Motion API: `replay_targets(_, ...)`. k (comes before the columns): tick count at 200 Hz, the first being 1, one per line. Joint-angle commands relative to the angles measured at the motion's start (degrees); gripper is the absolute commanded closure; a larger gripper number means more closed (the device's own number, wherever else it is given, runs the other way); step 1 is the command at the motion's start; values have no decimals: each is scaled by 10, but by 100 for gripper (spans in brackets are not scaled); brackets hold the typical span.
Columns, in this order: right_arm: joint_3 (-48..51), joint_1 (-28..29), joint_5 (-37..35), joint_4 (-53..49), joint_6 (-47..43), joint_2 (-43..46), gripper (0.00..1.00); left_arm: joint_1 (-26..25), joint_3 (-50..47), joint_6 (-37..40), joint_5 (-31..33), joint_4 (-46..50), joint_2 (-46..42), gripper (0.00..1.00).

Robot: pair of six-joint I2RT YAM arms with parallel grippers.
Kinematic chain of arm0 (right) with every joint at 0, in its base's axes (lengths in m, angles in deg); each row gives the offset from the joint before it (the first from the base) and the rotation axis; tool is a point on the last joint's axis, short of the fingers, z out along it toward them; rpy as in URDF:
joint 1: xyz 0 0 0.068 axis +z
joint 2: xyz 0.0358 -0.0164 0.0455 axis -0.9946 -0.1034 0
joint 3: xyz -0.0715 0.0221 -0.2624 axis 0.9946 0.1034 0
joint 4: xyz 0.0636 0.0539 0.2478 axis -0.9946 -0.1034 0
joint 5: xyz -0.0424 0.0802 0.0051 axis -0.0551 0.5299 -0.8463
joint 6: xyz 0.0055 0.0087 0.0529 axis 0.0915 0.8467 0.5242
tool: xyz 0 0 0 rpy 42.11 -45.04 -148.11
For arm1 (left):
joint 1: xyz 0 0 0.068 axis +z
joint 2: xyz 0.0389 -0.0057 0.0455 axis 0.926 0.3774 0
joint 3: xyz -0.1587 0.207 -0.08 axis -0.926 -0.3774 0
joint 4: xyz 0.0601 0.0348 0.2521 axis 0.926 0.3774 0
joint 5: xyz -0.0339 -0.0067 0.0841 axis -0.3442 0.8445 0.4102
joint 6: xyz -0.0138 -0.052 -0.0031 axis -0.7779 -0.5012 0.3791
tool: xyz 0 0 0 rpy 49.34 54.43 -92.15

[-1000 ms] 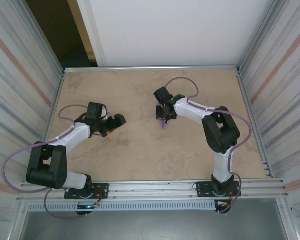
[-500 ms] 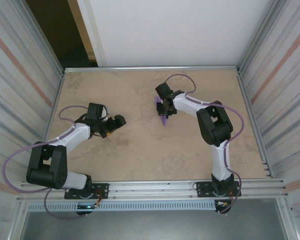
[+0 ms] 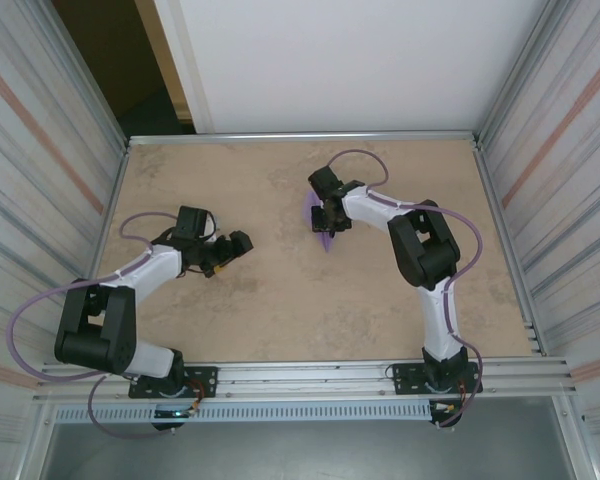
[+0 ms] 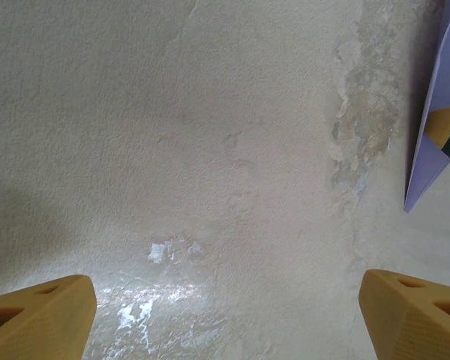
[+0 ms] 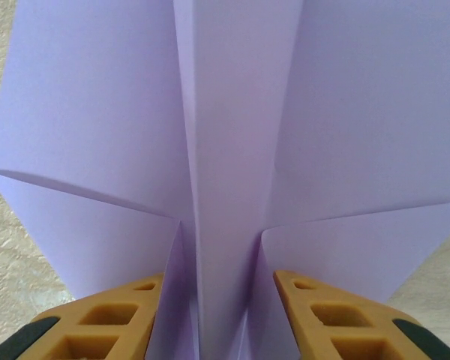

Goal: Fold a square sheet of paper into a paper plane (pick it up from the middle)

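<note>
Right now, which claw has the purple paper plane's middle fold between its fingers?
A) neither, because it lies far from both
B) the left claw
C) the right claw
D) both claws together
C: in the right wrist view, the middle fold of the paper plane runs down between the yellow fingers of the right claw. The left claw is open over the table, with the plane off to one side.
</note>
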Motion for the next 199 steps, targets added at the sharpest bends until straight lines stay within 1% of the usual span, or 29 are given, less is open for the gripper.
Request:
replay_targets(1, -14, 7, -24, -27, -7, -22, 61, 3, -2, 7, -10, -4, 7, 9)
replay_targets(38, -15, 12, -51, -34, -2, -38, 56, 3, -2, 8, -13, -7, 12, 9)
replay_targets(103, -18, 1, -56, -19, 9, -65, 53, 3, -1, 10, -11, -5, 12, 9)
replay_targets(143, -33, -3, -51, -11, 5, -79, 53, 3, 5, 11, -7, 0, 11, 8)
replay_targets(169, -39, -2, -46, -7, 10, -68, 54, 3, 7, 11, -7, 4, 10, 8)
replay_targets(199, -46, -2, -43, -10, 10, -29, 54, 3, 10, 11, -6, 7, 5, 8)
